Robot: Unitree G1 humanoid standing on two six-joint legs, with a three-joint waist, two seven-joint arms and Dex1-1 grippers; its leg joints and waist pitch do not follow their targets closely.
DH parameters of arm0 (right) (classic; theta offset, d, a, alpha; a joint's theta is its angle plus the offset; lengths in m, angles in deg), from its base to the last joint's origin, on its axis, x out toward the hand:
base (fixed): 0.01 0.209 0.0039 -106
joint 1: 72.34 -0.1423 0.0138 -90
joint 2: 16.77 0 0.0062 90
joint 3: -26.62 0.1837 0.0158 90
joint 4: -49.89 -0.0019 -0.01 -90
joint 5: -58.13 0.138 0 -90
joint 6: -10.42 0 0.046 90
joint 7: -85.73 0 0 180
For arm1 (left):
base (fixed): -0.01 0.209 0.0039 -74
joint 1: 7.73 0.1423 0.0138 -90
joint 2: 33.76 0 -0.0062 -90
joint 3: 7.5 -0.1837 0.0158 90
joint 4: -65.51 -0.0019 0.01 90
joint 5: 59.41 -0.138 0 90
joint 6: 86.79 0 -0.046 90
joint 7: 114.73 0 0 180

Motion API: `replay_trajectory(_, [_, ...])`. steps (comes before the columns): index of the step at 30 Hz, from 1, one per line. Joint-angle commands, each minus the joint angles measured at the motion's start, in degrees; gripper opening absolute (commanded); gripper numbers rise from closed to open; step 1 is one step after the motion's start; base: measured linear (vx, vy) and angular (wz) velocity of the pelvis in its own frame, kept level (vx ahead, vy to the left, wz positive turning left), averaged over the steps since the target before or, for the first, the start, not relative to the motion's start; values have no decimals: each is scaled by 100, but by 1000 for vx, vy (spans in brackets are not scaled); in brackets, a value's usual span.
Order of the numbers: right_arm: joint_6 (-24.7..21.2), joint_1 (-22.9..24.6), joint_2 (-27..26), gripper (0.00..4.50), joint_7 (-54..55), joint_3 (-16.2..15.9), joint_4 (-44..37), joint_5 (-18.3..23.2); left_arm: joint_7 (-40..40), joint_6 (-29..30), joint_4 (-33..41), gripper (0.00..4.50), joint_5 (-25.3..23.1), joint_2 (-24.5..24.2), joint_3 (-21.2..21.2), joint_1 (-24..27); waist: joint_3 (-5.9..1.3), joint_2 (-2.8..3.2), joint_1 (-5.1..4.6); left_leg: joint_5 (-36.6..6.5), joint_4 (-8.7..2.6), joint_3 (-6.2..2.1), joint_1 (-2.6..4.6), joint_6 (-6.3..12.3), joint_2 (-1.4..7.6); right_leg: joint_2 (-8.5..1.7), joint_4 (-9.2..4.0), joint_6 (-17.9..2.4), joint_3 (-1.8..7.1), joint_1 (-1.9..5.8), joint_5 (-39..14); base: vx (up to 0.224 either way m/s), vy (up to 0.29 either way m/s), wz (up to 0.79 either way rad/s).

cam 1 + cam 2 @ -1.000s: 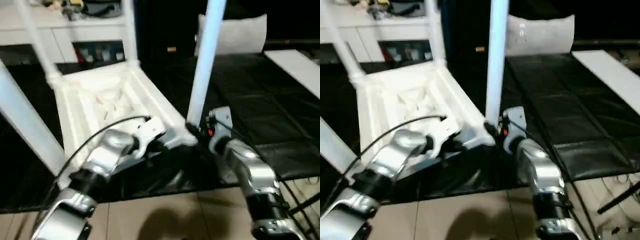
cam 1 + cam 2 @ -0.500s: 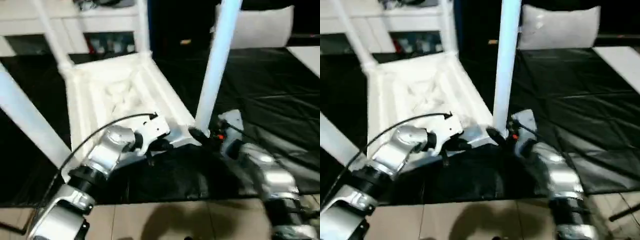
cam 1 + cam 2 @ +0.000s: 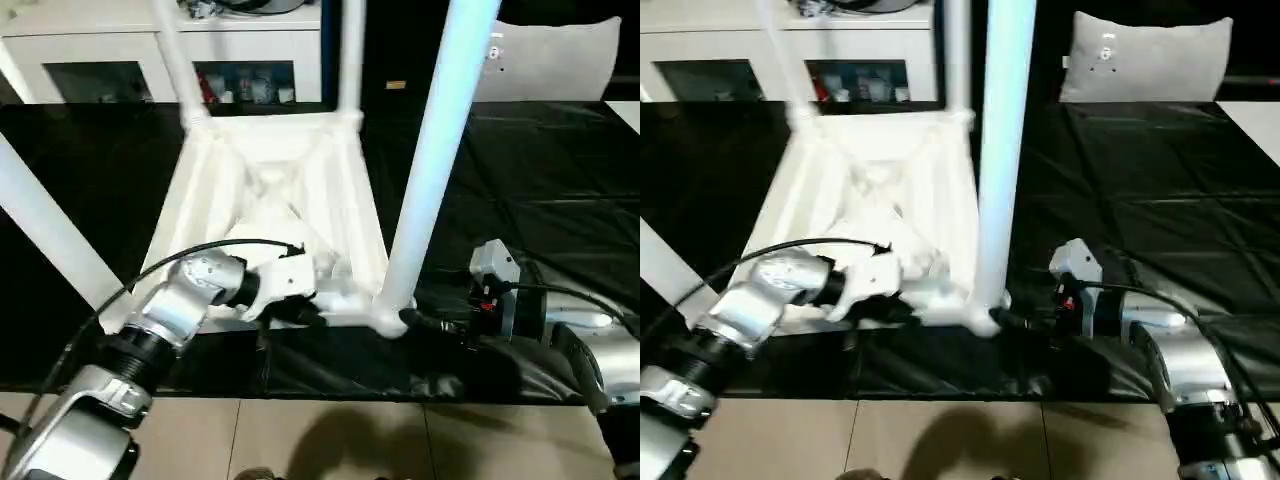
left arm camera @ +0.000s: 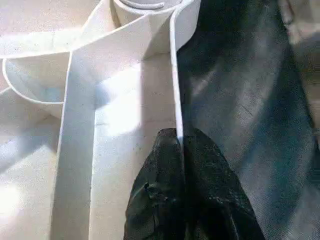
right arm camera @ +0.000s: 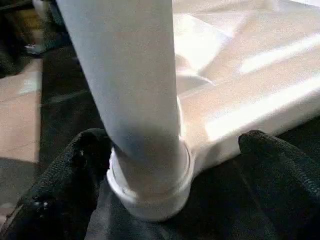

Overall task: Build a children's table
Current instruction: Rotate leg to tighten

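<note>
White children's table (image 3: pixel 290 190), 4 legs up, no legible markings.

The two head views look forward and down from above, side by side, sharing the upturned table (image 3: pixel 275 215) on the black mat (image 3: pixel 560 180). The left wrist view looks close along its claw (image 4: pixel 177 145) at the table rim. The right wrist view sits close before one leg (image 5: pixel 127 85).

The four white tapered plastic tube legs (image 3: pixel 435 160) run off the upper or left edge of the frame, tops unseen. Small coloured items behind the white cabinet's glass door (image 3: pixel 245 83) at upper centre are too small to identify.
</note>
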Motion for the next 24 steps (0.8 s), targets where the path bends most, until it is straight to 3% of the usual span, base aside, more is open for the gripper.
replay_trajectory(1, [56, -63, 60, 414, -136, -30, -15, 118, 286, -141, -21, 0, -97, -28, -309, -18, -455, -59, 14, 307, -331, -217, -24, 679, 533, -656, -365, -57, 575, 412, -822, 0, 0, 0])
replay_trajectory(5, [73, -162, 118, 377, -629, -230, 49, 209, 498, -378, -72, 0, -141, -121, -435, -59, -463, -67, 68, 359, -327, -218, -26, 713, 541, -657, -341, -85, 578, 413, -759, 0, 0, 0])
replay_trajectory(7, [149, -313, 124, 359, -1138, -497, 233, 217, 655, -596, -149, 0, -163, -144, -499, -99, -462, -69, 69, 296, -318, -205, -37, 718, 512, -648, -359, -71, 564, 417, -821, 0, 0, 0])
replay_trajectory(11, [220, -476, 53, 321, -1317, -608, 476, 133, 662, -613, -138, 0, -167, -103, -496, -91, -470, -96, 101, 310, -325, -213, -18, 644, 549, -652, -361, -17, 570, 407, -963, 0, 0, 0])
replay_trajectory(13, [233, -509, 34, 290, -1326, -619, 525, 112, 655, -617, -132, 0, -169, -98, -497, -83, -471, -85, 122, 369, -320, -212, -23, 635, 551, -664, -344, -76, 579, 402, -897, 0, 0, 0])
replay_trajectory(19, [184, -544, 29, 245, -1463, -675, 614, 199, 672, -694, -225, 0, -168, -131, -514, -90, -485, -85, 148, 440, -306, -209, -31, 652, 541, -664, -320, -94, 581, 410, -755, 0, 0, 0])
replay_trajectory(20, [169, -548, 27, 245, -1501, -686, 625, 226, 680, -711, -243, 0, -169, -131, -512, -94, -485, -63, 154, 427, -310, -213, -31, 645, 546, -667, -320, -99, 579, 412, -767, 0, 0, 0])
replay_trajectory(24, [40, -436, 12, 206, -1572, -707, 492, 333, 701, -513, -223, 0, -66, -80, -436, -66, -483, -73, 158, 384, -312, -201, -29, 626, 529, -649, -345, -31, 570, 414, -892, 0, 0, 0])
